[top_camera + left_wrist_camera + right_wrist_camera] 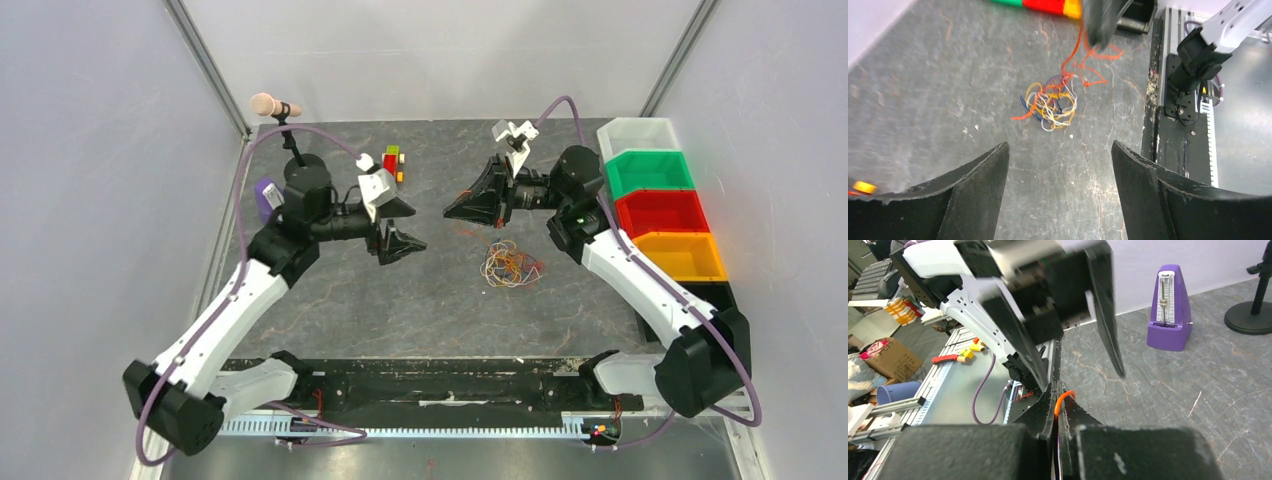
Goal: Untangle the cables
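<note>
A robotics lab: white booth walls (pixel 100 200), a slotted metal rail (pixel 400 431) behind the jaws, a metronome (pixel 1169 307) and microphone (pixel 272 104) beyond the right gripper (pixel 450 211)'s jaws, colour bins (pixel 665 215) along the table's right edge.

Cannot trace orange cable (pixel 1064 399) past clamped right fingers (pixel 1083 420) — hidden there; can see open left fingers (pixel 1104 310).

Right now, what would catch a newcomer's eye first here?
A bright tangle of cables lies in the middle of the table. The right tool is pinched shut on one orange cable; the left tool gapes open. A row of coloured bins lines the right edge.
</note>
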`<state>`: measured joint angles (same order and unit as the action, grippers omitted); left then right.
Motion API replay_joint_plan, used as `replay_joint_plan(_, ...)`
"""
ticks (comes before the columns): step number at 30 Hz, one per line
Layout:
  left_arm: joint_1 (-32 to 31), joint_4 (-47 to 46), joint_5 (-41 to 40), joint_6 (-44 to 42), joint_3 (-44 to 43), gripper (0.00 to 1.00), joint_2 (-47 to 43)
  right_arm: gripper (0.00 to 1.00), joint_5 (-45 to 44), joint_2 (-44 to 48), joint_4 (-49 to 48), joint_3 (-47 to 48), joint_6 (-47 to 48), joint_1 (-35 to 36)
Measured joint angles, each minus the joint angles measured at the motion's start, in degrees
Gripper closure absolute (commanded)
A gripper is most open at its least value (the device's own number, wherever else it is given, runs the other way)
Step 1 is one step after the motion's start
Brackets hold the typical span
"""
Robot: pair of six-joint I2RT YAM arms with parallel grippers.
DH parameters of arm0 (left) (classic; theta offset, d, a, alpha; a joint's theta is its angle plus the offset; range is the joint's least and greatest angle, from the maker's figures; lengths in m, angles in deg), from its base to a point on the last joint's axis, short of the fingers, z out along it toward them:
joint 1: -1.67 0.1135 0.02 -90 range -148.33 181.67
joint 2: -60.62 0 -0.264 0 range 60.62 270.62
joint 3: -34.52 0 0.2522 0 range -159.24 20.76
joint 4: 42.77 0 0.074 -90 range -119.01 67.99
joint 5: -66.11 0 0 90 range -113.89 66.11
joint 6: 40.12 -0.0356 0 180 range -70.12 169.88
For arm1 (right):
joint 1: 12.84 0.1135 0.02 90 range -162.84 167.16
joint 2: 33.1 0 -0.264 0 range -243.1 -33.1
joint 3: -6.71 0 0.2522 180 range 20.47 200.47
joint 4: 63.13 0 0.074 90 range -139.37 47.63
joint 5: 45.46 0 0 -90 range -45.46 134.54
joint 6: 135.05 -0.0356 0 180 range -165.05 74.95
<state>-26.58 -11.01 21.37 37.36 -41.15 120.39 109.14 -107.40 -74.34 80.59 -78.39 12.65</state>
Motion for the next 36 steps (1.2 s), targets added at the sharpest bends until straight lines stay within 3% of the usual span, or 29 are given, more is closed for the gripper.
replay_joint_plan(7,-2.19,-10.08,-2.32,5.22,14.14,0.18,3.08,1.0,-1.51,0.7,-1.07,1.42,-1.33,0.0)
replay_joint_plan(22,-8.02,-38.4,-11.37,19.41,13.75,0.18,6.69,1.0,-3.76,0.24,4.48,3.82,3.56,2.03)
replay_joint_plan(30,-13.55,-46.01,-13.29,25.05,13.75,0.18,12.72,1.0,-5.46,-0.22,1.38,3.93,1.05,2.16)
replay_joint_plan(31,-14.08,-46.6,-14.19,25.73,13.75,0.25,13.22,1.0,-5.77,-0.28,0.76,3.93,0.5,2.19)
replay_joint_plan(33,-14.71,-47.36,-15.91,26.86,13.53,0.53,14.01,1.0,-6.4,-0.37,-0.2,3.93,-0.31,2.27)
replay_joint_plan(35,-14.91,-47.54,-17.62,27.76,13.2,0.92,14.49,0.94,-6.69,-0.39,-0.72,4.0,-0.81,2.32)
replay_joint_plan(36,-14.93,-47.43,-18.43,28.0,13.05,0.98,14.56,0.89,-6.8,-0.39,-0.63,4.11,-0.85,2.29)
